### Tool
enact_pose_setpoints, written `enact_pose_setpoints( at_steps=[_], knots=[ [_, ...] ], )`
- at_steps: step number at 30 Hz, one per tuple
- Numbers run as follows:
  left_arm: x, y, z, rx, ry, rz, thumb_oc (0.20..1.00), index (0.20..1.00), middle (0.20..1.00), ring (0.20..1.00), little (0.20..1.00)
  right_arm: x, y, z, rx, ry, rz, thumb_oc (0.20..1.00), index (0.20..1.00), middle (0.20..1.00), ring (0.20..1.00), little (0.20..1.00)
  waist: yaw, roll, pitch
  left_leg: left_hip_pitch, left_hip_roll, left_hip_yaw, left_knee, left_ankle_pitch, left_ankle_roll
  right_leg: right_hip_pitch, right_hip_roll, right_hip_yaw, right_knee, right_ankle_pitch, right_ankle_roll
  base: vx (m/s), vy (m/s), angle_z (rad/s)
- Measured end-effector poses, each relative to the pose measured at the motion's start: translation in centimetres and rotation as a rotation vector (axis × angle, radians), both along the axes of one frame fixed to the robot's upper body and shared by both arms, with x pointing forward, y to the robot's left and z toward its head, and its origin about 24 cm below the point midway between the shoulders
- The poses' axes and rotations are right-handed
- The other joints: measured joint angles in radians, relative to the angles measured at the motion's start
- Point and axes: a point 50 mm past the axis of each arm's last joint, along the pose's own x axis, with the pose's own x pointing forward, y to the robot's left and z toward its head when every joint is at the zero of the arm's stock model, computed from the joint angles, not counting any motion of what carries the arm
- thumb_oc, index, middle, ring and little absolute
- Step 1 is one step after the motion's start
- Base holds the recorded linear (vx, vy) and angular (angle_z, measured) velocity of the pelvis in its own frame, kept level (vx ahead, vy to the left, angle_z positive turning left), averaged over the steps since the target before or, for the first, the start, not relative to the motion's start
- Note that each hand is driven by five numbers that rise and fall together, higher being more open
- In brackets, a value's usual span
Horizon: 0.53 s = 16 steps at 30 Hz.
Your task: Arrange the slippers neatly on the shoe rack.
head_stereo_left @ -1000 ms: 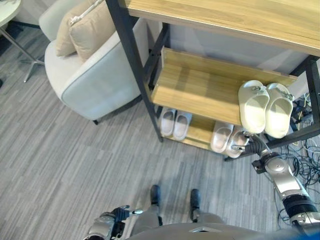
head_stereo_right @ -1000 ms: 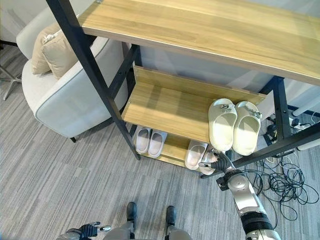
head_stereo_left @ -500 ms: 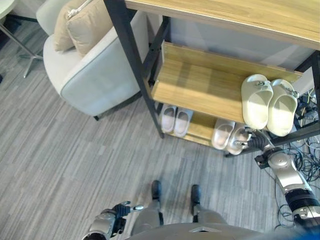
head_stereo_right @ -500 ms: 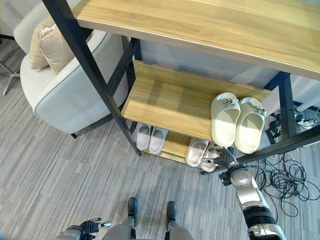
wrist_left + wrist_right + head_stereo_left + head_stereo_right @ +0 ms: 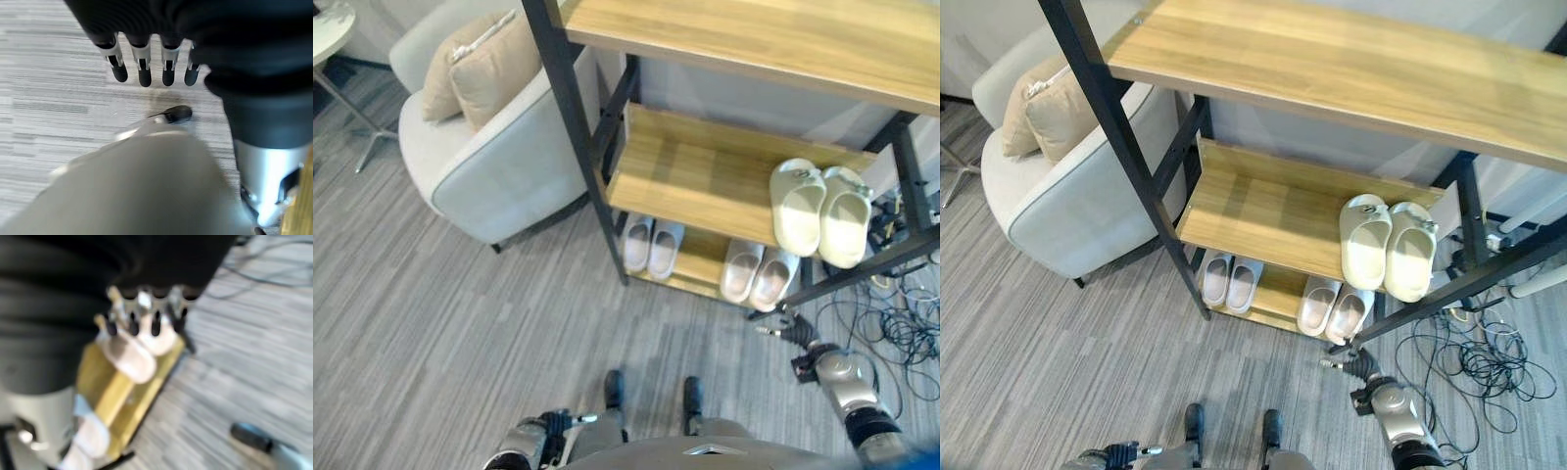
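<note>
Left eye view: wooden shoe rack point(image 5: 705, 171) with black frame, standing beside a pale armchair point(image 5: 499, 162) with two beige cushions point(image 5: 475, 64). On the middle shelf, right end, a pair of cream slippers point(image 5: 820, 211) side by side, touching, toes toward the back. On the bottom shelf, a pair of pale pink slippers point(image 5: 756, 271) at the right, side by side, and a smaller pair of light grey slippers point(image 5: 652, 245) further left, well apart from the pink ones. Right hand point(image 5: 790, 330) low over the grey carpet point(image 5: 440, 323), just in front of the rack's right front leg, near the pink pair but apart from it, fingers straight and spread, holding nothing. Left hand point(image 5: 555, 423) at the bottom edge, over the carpet, well away from the rack, fingers relaxed and extended, empty. Tangle of dark cables point(image 5: 901, 323) on the floor to the right of the rack.
</note>
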Motion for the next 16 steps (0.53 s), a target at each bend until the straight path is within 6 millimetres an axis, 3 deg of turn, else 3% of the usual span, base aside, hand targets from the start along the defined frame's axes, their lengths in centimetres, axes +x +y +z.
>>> enact_pose_setpoints(
  at_steps=[3, 4, 7, 9, 12, 16],
  knots=[
    [-0.5, 0.0, -0.2, 0.025, 0.021, -0.037, 1.0, 1.0, 1.0, 1.0, 1.0, -4.1, 1.5, -2.6, 0.033, 0.12, -0.07, 1.0, 1.0, 1.0, 1.0, 1.0, -0.014, -0.014, -0.033, 0.022, -0.001, 0.002, 0.0, -0.005, 0.005, 0.024, 0.0, 0.001, 0.001, -0.001, 0.0, 0.0, 0.023, -0.02],
    [-0.8, -0.6, -0.4, 0.013, 0.029, -0.053, 1.0, 1.0, 1.0, 1.0, 1.0, -6.7, 1.8, -3.5, 0.043, 0.169, -0.125, 1.0, 1.0, 1.0, 1.0, 1.0, -0.024, -0.014, -0.051, 0.032, 0.001, 0.008, -0.001, -0.01, 0.005, 0.027, -0.003, 0.006, 0.004, -0.001, -0.001, 0.0, 0.058, -0.09],
    [-1.7, -0.6, -0.6, 0.03, 0.049, -0.049, 1.0, 1.0, 1.0, 1.0, 1.0, -11.7, 2.4, -4.8, 0.06, 0.281, -0.287, 1.0, 1.0, 1.0, 1.0, 1.0, -0.025, -0.009, -0.091, 0.06, 0.003, 0.034, -0.001, -0.019, 0.005, 0.035, -0.004, 0.033, 0.022, -0.007, -0.002, 0.0, 0.045, -0.23],
    [-3.1, -0.6, -0.8, 0.028, 0.079, -0.042, 1.0, 1.0, 1.0, 1.0, 1.0, -15.3, 2.0, -5.1, 0.048, 0.347, -0.446, 1.0, 1.0, 1.0, 1.0, 1.0, -0.05, 0.003, -0.12, 0.072, 0.005, 0.049, -0.001, -0.02, 0.005, 0.035, -0.005, 0.045, 0.041, -0.03, 0.0, 0.01, 0.035, -0.24],
    [-4.1, -0.6, -0.9, 0.034, 0.103, -0.035, 1.0, 1.0, 1.0, 1.0, 1.0, -18.9, 1.9, -5.1, 0.059, 0.43, -0.528, 1.0, 1.0, 1.0, 1.0, 1.0, -0.065, 0.011, -0.137, 0.09, 0.014, 0.062, -0.001, -0.017, 0.0, 0.028, 0.001, 0.059, 0.05, -0.034, -0.002, -0.01, 0.031, -0.15],
    [-5.2, -0.7, -1.1, 0.029, 0.136, -0.021, 1.0, 1.0, 1.0, 1.0, 1.0, -22.3, 1.8, -4.9, 0.07, 0.53, -0.592, 1.0, 1.0, 1.0, 1.0, 1.0, -0.075, 0.018, -0.161, 0.103, 0.02, 0.08, -0.001, -0.016, -0.002, 0.028, 0.008, 0.078, 0.057, -0.035, -0.003, -0.01, 0.024, -0.13]
  ],
)
